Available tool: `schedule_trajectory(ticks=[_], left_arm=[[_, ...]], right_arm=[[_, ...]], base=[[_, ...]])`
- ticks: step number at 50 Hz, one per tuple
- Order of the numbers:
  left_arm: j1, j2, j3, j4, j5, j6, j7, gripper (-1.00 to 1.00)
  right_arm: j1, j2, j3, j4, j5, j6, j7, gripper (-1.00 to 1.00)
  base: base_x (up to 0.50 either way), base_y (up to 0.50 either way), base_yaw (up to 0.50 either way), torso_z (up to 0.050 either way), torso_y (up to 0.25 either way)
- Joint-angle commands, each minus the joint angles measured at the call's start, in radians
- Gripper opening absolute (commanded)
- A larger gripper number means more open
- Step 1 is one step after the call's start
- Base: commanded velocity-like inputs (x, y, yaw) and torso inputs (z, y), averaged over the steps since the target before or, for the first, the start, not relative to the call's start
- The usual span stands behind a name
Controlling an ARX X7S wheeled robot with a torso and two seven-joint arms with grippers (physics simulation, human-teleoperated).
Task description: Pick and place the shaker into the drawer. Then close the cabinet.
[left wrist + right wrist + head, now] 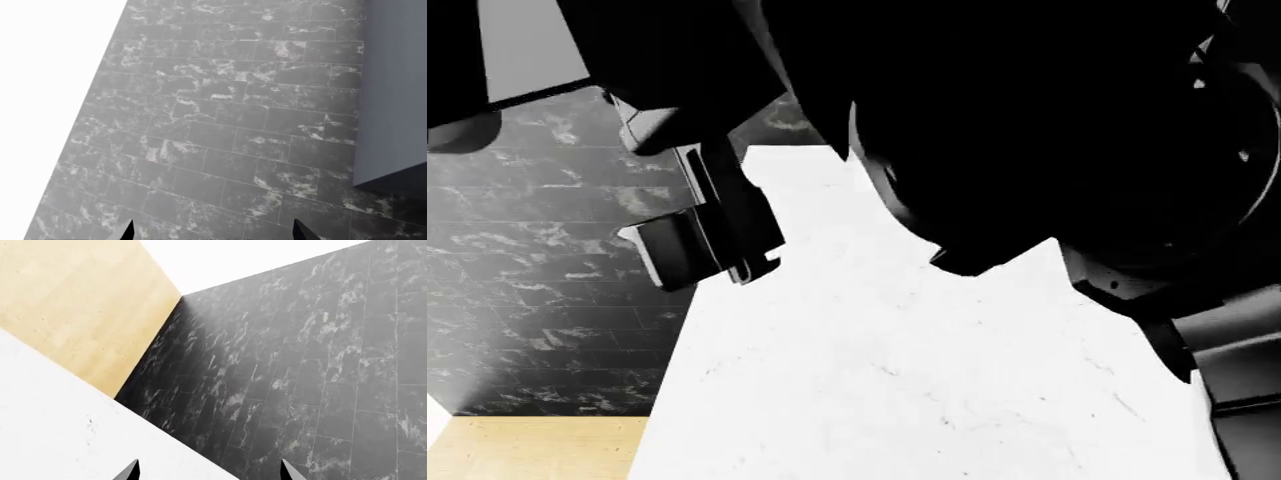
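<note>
We see both pincers, left (212, 234) and right (209, 471), spread open and empty over the white stone counter (934, 380); shaker and drawer out of view, so locating the shaker comes next.

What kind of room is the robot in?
Probably a kitchen, though little shows. There is a white stone-like counter, a wall of dark marbled tiles behind it, and a pale wood surface at one side. No shaker or drawer is in view to make it certain.
</note>
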State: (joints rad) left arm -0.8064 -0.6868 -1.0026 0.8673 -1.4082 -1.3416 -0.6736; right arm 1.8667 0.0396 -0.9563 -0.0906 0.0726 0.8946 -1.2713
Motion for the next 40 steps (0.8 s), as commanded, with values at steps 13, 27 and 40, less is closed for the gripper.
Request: schedule_trajectory(ticks=[13,27,40], left_arm=[[0.028,0.014,0.009,0.003,-0.025,0.029,0.0,1.0],[0.02,-0.012,0.032,0.003,-0.095,0.036,-0.057,1.0],[0.054,-0.033,0.003,0.007,-0.122,0.038,-0.064,1.0]], right_arm=[[0.432,0.148,0.101,0.583,-0.179,-0.308,0.203,1.0],[0.489,0.105,0.52,1.171,-0.743,-0.534,0.251,1.0],[0.489,0.115,0.813,1.377,-1.059,-0.496,0.277,1.0]], base=[[0.0,0.0,0.0,0.0,0.0],[0.0,0.0,0.0,0.0,0.0],[0.0,0.0,0.0,0.0,0.0]])
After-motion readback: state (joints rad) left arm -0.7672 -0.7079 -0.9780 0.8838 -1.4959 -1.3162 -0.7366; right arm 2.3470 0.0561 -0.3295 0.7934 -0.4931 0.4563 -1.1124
